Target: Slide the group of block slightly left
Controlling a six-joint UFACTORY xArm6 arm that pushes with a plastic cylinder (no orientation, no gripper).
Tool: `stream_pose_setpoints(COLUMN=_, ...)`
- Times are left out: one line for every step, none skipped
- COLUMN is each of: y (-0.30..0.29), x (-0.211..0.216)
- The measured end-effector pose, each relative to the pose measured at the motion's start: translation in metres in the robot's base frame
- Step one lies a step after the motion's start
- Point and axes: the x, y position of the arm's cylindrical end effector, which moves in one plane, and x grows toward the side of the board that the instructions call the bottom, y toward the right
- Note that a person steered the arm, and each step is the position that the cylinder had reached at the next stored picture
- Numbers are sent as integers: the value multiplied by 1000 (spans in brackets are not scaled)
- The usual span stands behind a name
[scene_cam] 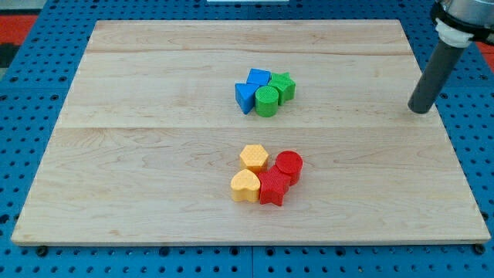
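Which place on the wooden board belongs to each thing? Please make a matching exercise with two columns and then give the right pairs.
Things:
1. my tip
2. green cylinder block
3. red cylinder block
4. yellow heart-shaped block

Places:
A. lower group, the view's left side
B. upper group, front
C. far at the view's right, apart from all blocks
D. lower group, the view's right side

Pairs: 1-C, 2-B, 3-D, 4-A
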Motion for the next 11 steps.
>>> stream_pose_setpoints(y=9, x=22)
stream_pose_setpoints(y=26, x=53)
stream_pose_setpoints(y=26, x=79)
stream_pose_setpoints(y=26, x=112)
stream_pose_setpoints(y=-14, x=128)
stream_pose_setpoints(y=-90, x=133)
stream_pose_setpoints(y=-141, x=138)
stream_pose_setpoints(y=-153, x=139)
stream_pose_setpoints(y=-156, x=136)
stream_pose_setpoints(y=-189, x=121)
stream_pose_setpoints(y=-241, x=110)
